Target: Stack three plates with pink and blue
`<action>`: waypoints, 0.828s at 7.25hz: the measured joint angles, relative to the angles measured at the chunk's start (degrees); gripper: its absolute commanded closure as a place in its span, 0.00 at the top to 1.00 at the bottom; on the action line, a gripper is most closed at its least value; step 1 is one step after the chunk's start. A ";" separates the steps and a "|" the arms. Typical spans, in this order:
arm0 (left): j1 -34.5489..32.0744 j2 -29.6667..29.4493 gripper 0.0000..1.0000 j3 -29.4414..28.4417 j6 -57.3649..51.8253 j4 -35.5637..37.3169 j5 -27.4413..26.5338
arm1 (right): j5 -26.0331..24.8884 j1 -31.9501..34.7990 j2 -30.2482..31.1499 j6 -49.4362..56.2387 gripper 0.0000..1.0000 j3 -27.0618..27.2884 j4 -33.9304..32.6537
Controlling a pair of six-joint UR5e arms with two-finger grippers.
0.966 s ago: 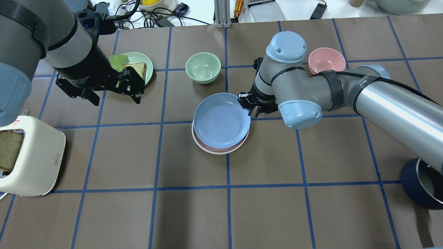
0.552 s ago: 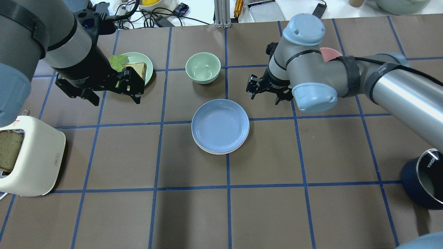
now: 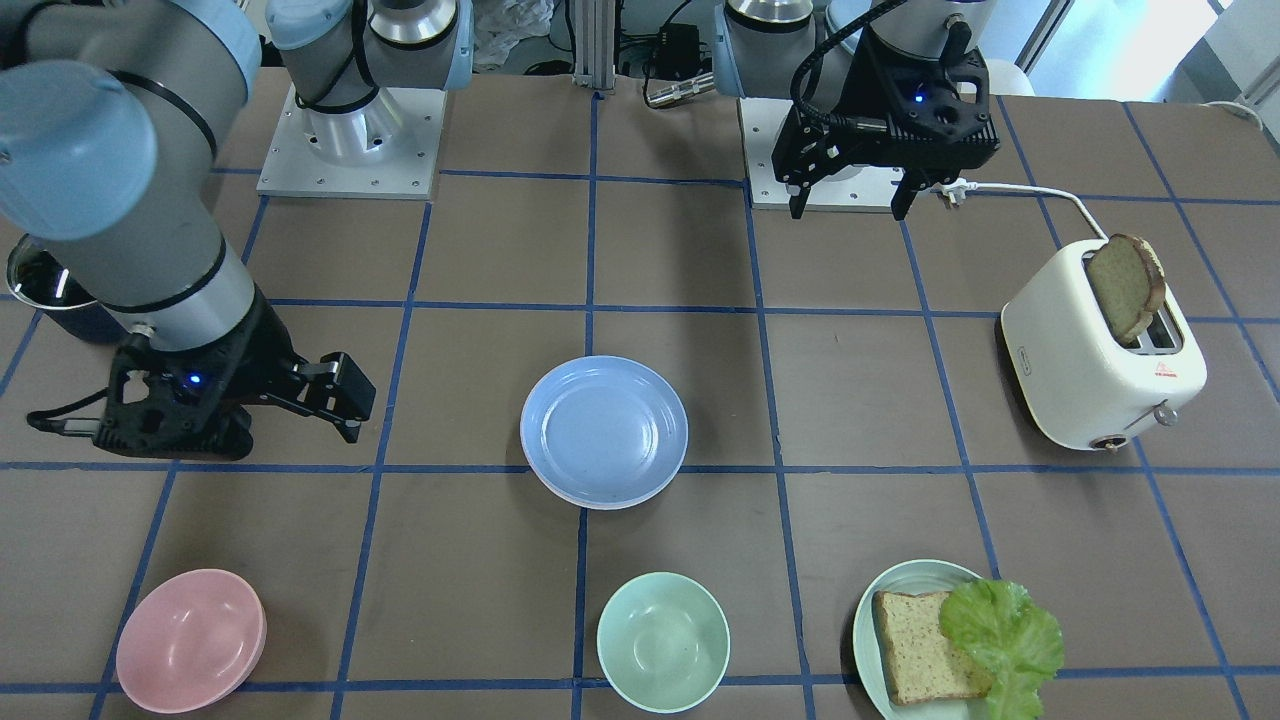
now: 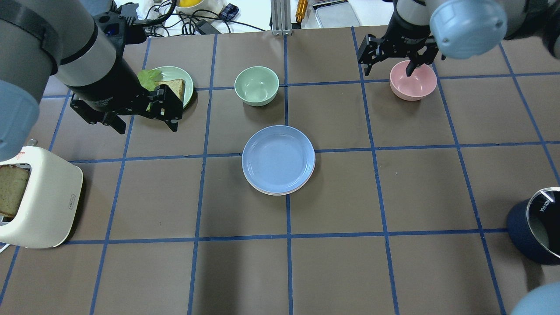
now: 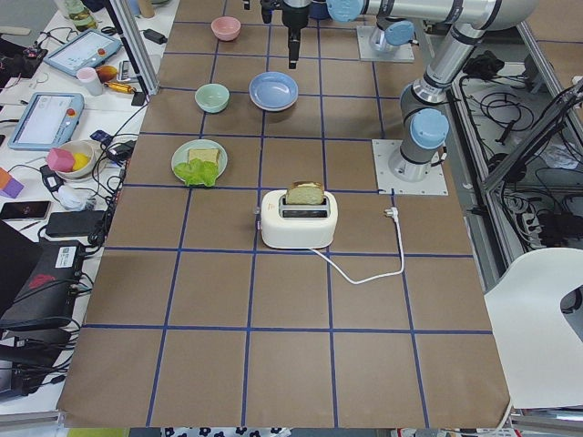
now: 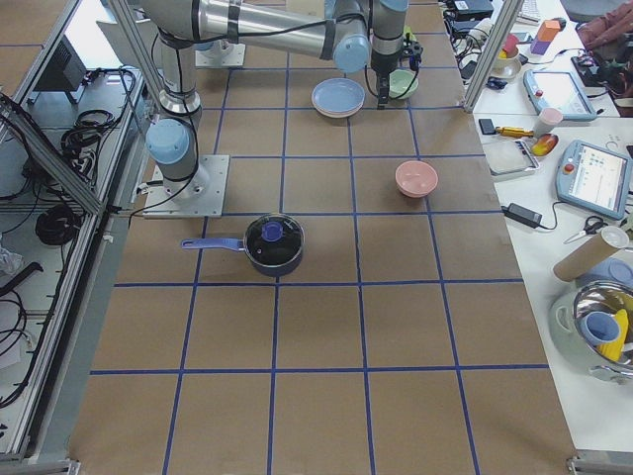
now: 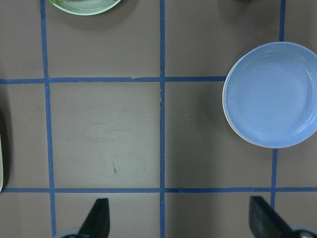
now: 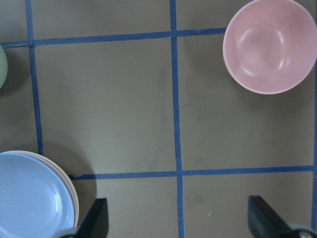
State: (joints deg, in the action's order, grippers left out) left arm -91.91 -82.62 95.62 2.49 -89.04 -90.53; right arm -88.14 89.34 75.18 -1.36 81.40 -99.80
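The light blue plate [image 4: 278,158] lies flat on top of a stack at the table's middle. It also shows in the front view [image 3: 604,430] and in both wrist views [image 7: 271,94] [image 8: 29,196]. A thin pale pink rim [image 4: 280,193] peeks out under it, and I cannot make out the cream-white plate as a separate thing. My right gripper [image 4: 389,59] is open and empty, high above the pink bowl, far back right of the stack. My left gripper [image 4: 146,122] is open and empty, hovering to the stack's left near the bread plate.
A mint bowl [image 4: 257,85] stands behind the stack and a pink bowl [image 4: 413,80] at the back right. A pale green plate with bread and lettuce [image 4: 168,85] is at the back left. A white toaster [image 4: 37,197] stands at the left edge and a dark pot [image 4: 536,232] at the right edge.
My right gripper let go of the blue plate, which settled flat on the stack. The gripper then rose and drew away to the back right over the pink bowl. The left arm has not moved.
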 measured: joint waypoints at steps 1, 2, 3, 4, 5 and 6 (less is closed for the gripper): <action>-0.02 0.00 1.00 0.00 -0.02 -0.01 0.00 | -0.47 -0.14 1.88 0.94 1.00 -2.17 3.90; -0.03 0.00 1.00 0.00 -0.02 -0.03 0.00 | -1.04 -0.05 4.25 1.30 1.00 -2.29 6.75; -0.01 0.00 1.00 0.00 -0.01 -0.01 0.00 | -1.43 0.02 6.40 1.35 1.00 -0.58 8.50; 0.02 0.00 1.00 0.00 0.03 0.00 0.00 | -1.55 0.03 7.98 1.36 1.00 1.54 9.01; 0.05 0.00 1.00 0.00 0.03 0.01 0.00 | -1.58 0.03 8.71 1.36 1.00 2.50 9.13; 0.05 0.00 1.00 0.00 0.02 0.01 0.00 | -1.55 0.00 8.93 1.39 1.00 2.71 9.15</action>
State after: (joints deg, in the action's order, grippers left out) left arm -91.85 -82.62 95.62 2.51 -89.03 -90.53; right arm -89.69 89.34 84.11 0.02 84.11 -90.65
